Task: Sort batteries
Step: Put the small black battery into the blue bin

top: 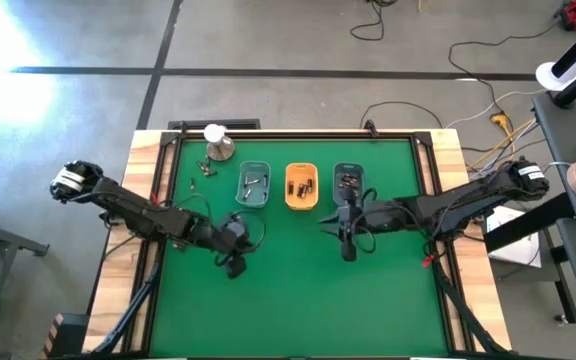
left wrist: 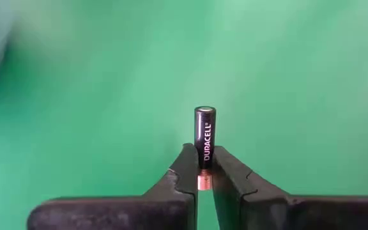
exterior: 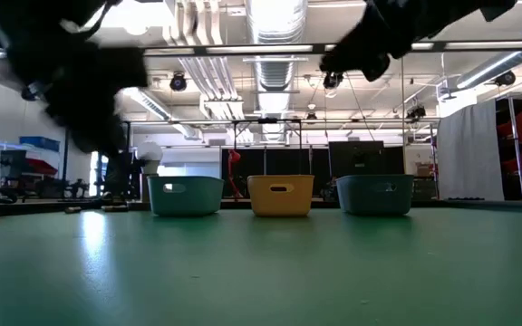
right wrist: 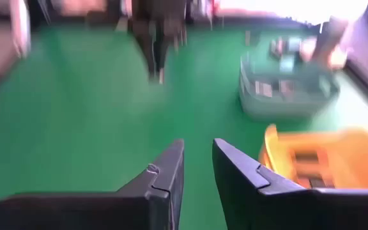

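Observation:
My left gripper (top: 234, 262) hovers over the green mat, nearer the front than the teal tray (top: 254, 185), and is shut on one black-and-copper battery (left wrist: 204, 137). My right gripper (top: 348, 245) hangs in front of the blue-grey tray (top: 348, 182). Its fingers stand a narrow gap apart (right wrist: 197, 150) with nothing between them. The orange tray (top: 301, 187) stands between the other two, and all three hold batteries. A few loose batteries (top: 203, 170) lie on the mat at the far left. My left gripper pinches the battery between its two fingertips near the copper end (left wrist: 203, 174). The battery lies along the fingers, and its black end (left wrist: 204, 114) sticks out past their tips. The fingers slant downward, and the battery is lifted clear of the mat.
A round metal dome with a white ball (top: 216, 145) stands at the mat's far left corner. The three trays stand in a row across the far half (exterior: 280, 195). The near half of the green mat (top: 298, 300) is open. Black rails edge the mat.

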Robot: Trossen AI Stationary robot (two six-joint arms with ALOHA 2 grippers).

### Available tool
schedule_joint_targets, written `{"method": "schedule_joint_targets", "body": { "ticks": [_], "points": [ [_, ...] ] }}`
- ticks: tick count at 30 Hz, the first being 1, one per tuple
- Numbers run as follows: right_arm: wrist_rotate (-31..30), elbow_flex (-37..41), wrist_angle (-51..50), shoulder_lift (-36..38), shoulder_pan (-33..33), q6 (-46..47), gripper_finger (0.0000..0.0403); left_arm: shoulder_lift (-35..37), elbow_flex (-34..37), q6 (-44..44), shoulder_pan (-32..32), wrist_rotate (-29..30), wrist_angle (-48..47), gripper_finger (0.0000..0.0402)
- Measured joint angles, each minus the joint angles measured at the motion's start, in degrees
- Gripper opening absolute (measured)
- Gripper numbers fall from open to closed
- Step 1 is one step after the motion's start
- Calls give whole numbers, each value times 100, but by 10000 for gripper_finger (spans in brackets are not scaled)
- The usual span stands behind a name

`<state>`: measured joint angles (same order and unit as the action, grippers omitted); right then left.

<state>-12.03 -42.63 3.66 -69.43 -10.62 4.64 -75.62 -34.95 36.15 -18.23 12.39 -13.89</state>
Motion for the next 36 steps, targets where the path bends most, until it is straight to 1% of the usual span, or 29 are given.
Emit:
{"method": "schedule_joint_targets", "body": {
  "ticks": [3, 5, 7, 10, 12, 15, 18, 21, 23, 27, 36],
  "points": [
    [1, 456, 1606, -104, -27, -12, 73, -47, 170, -932, 195, -3, 1958, 4],
    [37, 752, 2605, -260, -27, 66, 78, -165, 305, -1454, 337, -19, 2907, 3],
    [44, 925, 3436, -470, -27, 112, 87, -316, 362, -1910, 479, -53, 3741, 3],
    [60, 974, 4121, -833, -25, 136, 106, -641, 372, -2410, 685, -58, 4508, 3],
    [60, 907, 4236, -1084, -25, 138, 119, -903, 384, -2634, 813, -164, 5033, 3],
    [62, 713, 4248, -1422, -25, 135, 137, -1257, 351, -2781, 970, -473, 5775, 2],
    [35, 510, 4335, -1709, -25, 63, 149, -1562, 355, -2821, 1067, -587, 6252, 3],
    [-242, 322, 4363, -1881, -25, -85, 154, -1707, 361, -2857, 1096, -588, 6553, 4],
    [-420, 294, 4317, -1902, -25, -202, 152, -1776, 356, -2916, 1100, -588, 6742, 4],
    [-448, 251, 4317, -1937, 14, -236, 139, -1796, 360, -3104, 1094, -591, 7177, 5],
    [-431, 251, 4328, -1990, 27, -253, 109, -1790, 311, -3257, 1096, -519, 7326, 6]
  ]
}}
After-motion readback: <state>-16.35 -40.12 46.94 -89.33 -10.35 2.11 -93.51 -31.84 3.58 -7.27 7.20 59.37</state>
